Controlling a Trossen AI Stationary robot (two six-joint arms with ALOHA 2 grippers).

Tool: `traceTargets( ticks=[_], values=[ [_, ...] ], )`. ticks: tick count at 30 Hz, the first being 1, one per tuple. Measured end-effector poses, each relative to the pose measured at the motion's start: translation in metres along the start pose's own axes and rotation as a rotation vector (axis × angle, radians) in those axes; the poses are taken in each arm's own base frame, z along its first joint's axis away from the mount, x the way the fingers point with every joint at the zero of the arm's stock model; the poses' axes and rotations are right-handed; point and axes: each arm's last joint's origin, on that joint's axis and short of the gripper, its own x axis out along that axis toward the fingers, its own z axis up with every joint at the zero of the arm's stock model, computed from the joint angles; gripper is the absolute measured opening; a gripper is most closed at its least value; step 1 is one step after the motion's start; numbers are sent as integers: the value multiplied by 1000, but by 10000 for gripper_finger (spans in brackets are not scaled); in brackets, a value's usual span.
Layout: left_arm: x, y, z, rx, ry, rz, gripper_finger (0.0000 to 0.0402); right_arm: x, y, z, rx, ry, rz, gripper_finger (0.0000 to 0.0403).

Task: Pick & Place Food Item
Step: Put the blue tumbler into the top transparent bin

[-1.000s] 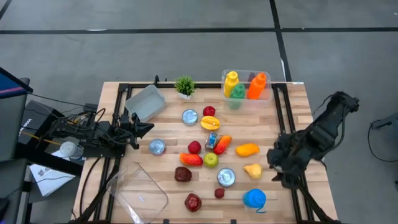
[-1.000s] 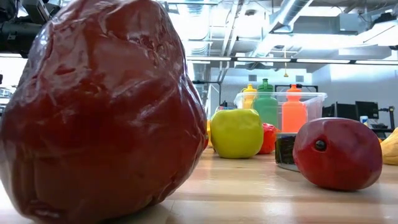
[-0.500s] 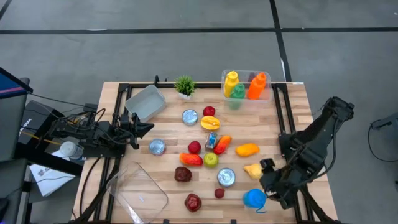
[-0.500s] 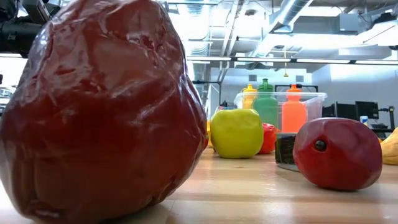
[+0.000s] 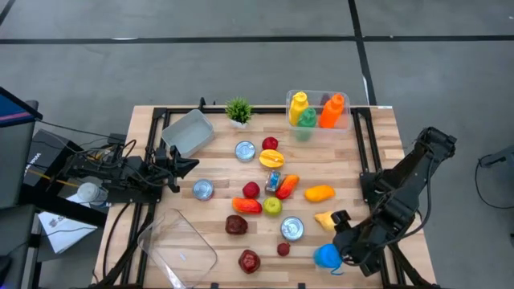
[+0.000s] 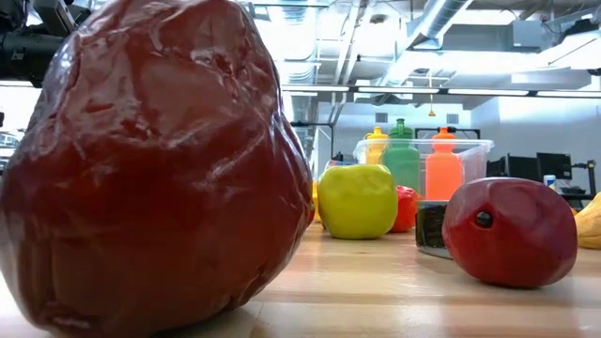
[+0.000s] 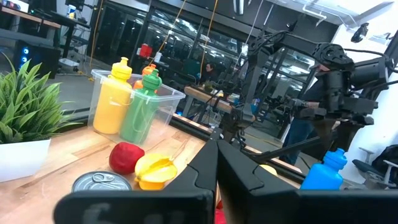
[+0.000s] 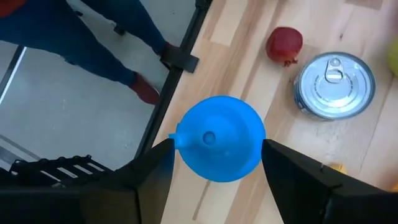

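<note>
Looking straight down, the right gripper (image 5: 341, 250) is seen low over the near right part of the table (image 5: 217, 172), right beside a blue bottle (image 5: 328, 256); whether the fingers flank it cannot be judged from there. That is settled by the right wrist view: the two dark fingers (image 8: 148, 180) are spread, one on each side of the blue bottle (image 8: 219, 137), with a gap left on both sides, so nothing is pinched. Beyond the bottle, ahead of the fingers, a silver can (image 8: 336, 84) and a small red fruit (image 8: 284, 45) are shown on the wood. The right gripper is not caught in the low view, which is filled by a large dark red fruit (image 6: 155, 164), with a green apple (image 6: 357, 200) and another red fruit (image 6: 510, 232) behind it. The left gripper (image 5: 186, 163) is parked at the far left edge, its fingers pressed together, as the left wrist view confirms.
</note>
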Motion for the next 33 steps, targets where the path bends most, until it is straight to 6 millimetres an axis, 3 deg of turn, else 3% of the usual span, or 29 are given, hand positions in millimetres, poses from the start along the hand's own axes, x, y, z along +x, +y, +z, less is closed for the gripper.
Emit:
traceTargets(
  ticks=[17,28,33],
  values=[
    [0,0,0,0,0,0,0,10,0,1,-89,-14,-30,195],
    [0,0,0,0,0,0,0,10,0,1,-86,-22,-35,94],
    [0,0,0,0,0,0,0,9,-1,1,-86,-32,-54,71]
  ],
)
